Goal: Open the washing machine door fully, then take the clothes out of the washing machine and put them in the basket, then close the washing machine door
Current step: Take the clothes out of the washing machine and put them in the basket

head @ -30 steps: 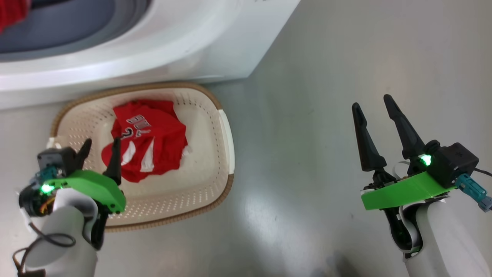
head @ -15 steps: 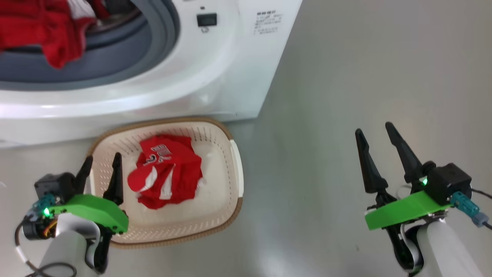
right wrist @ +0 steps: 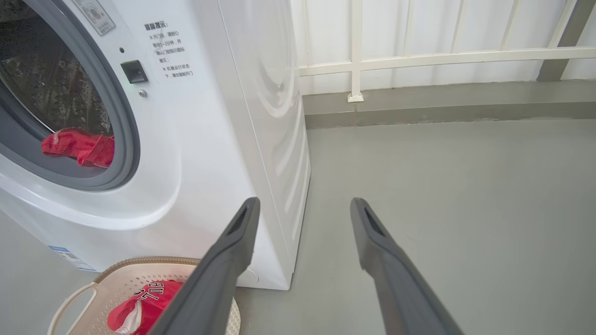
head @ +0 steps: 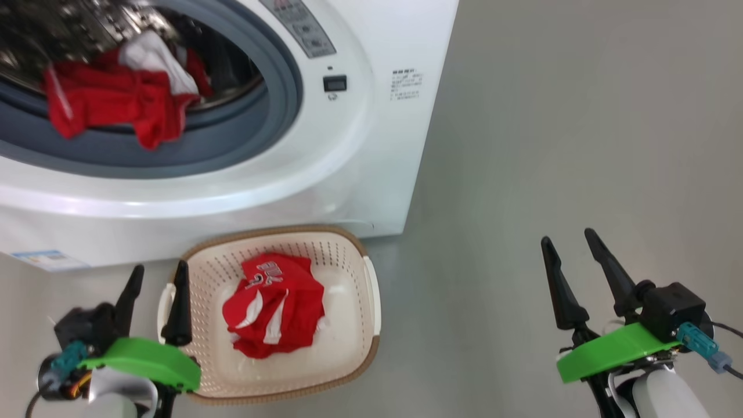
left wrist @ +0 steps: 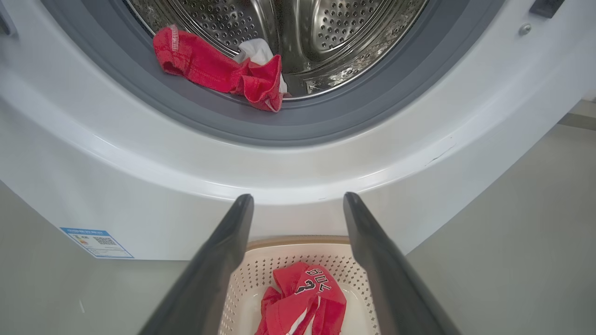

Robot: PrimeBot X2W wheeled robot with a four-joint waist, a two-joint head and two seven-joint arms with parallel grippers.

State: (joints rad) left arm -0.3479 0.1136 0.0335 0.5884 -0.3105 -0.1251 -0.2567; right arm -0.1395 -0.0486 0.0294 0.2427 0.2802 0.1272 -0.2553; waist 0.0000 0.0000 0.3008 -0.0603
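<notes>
The white washing machine (head: 325,174) stands open; its door is out of view. Red clothes with a white piece (head: 116,104) lie on the grey gasket at the drum's mouth, also seen as clothes (left wrist: 219,72) and clothes (right wrist: 79,146). The cream basket (head: 354,348) sits on the floor before the machine with a red garment (head: 276,305) in it. My left gripper (head: 157,278) is open and empty at the basket's left rim. My right gripper (head: 572,247) is open and empty over bare floor, well right of the basket. Basket (left wrist: 260,260) and basket (right wrist: 88,293) show below the fingers.
A grey floor (head: 551,145) spreads to the right of the machine. A white railing (right wrist: 419,58) and a low kerb run behind it. A blue label (head: 38,258) sits on the machine's lower left front.
The head camera has tilted up: the machine's drum and the clothes in it have come into view and the basket sits lower in the picture. Both grippers stay open.
</notes>
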